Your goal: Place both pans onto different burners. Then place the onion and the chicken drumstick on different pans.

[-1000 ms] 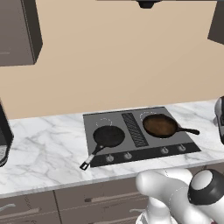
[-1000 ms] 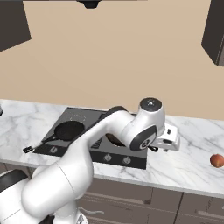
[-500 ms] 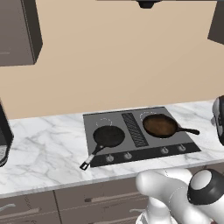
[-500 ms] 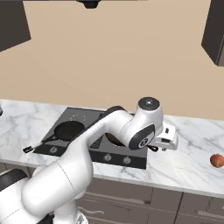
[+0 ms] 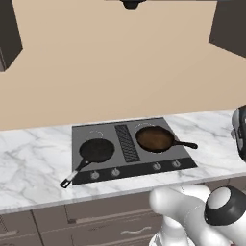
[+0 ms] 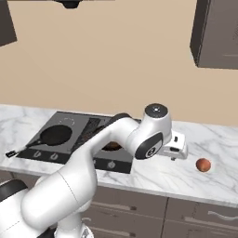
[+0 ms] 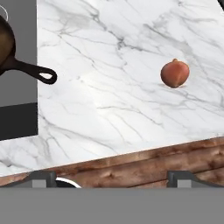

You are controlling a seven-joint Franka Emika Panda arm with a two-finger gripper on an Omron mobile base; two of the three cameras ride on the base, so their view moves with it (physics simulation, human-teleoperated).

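On the dark cooktop (image 5: pixel 126 166) the all-black pan (image 5: pixel 96 150) sits at the front left, with a bare burner (image 5: pixel 94 135) ring behind it. To the right of the vent, the brown-inside pan (image 5: pixel 154 138) sits on another burner, its handle (image 7: pixel 40 72) pointing toward the bare marble. The onion (image 7: pixel 175 73) lies alone on the counter further right, also seen as the onion (image 6: pixel 203 164). My gripper (image 6: pixel 174 157) hangs open and empty above the counter between the cooktop and the onion; its fingertips (image 7: pixel 43 177) stand wide apart. The chicken drumstick is out of view.
The marble counter (image 5: pixel 33 158) runs along a beige wall, with drawers (image 6: pixel 195 218) under its front edge. A dark rounded part of my arm shows at the far right of the left base view. Wall cabinets (image 6: pixel 216 32) hang overhead.
The whole picture has slid left in both base views, so the base has driven right. The onion now sits nearer the middle. The jaws stay open.
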